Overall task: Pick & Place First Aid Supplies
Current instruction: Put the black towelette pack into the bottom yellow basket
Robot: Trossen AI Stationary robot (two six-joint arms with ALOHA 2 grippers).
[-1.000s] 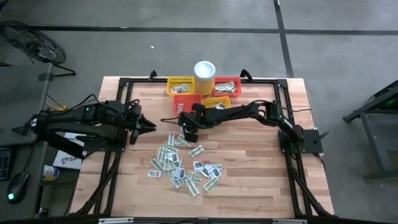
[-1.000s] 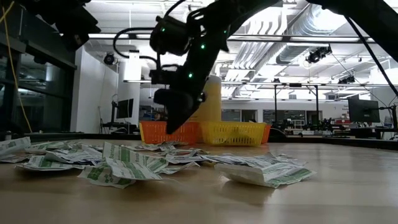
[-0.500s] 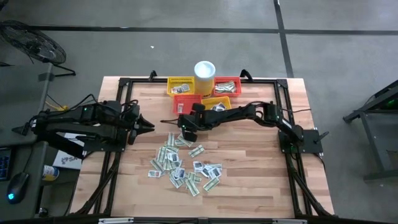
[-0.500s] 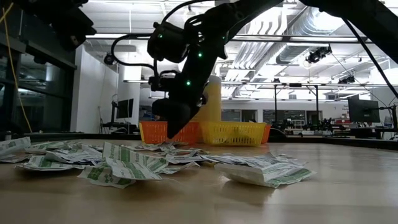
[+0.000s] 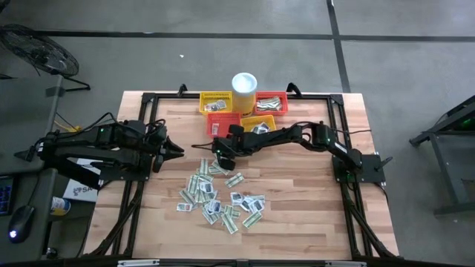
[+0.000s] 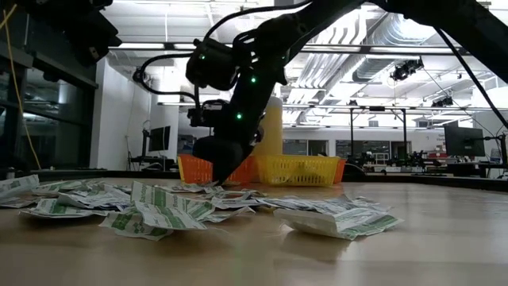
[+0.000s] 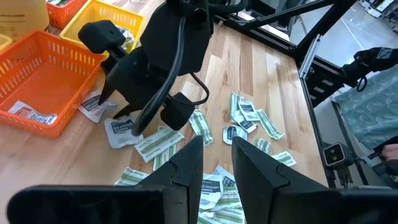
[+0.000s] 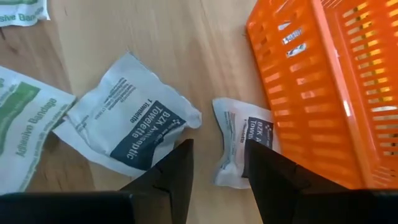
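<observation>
White towelette packet [image 8: 239, 148] under right pincer [image 8: 217, 163], beside orange basket [image 8: 323, 87]

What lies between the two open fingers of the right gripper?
In the right wrist view, bare wood of the table and the edge of a white towelette sachet show between the right gripper fingers.

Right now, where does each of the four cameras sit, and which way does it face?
High view: above the table, straight down; both arms, sachet pile, baskets.
Low view: tabletop level, looking across into the room; right gripper descending over sachets.
Left wrist view: on the waiting left arm, past its open left gripper toward the right arm.
Right wrist view: looking down past open fingers at two towelette sachets beside the orange basket.
Shared: both wrist views show that orange basket and those sachets.
</observation>
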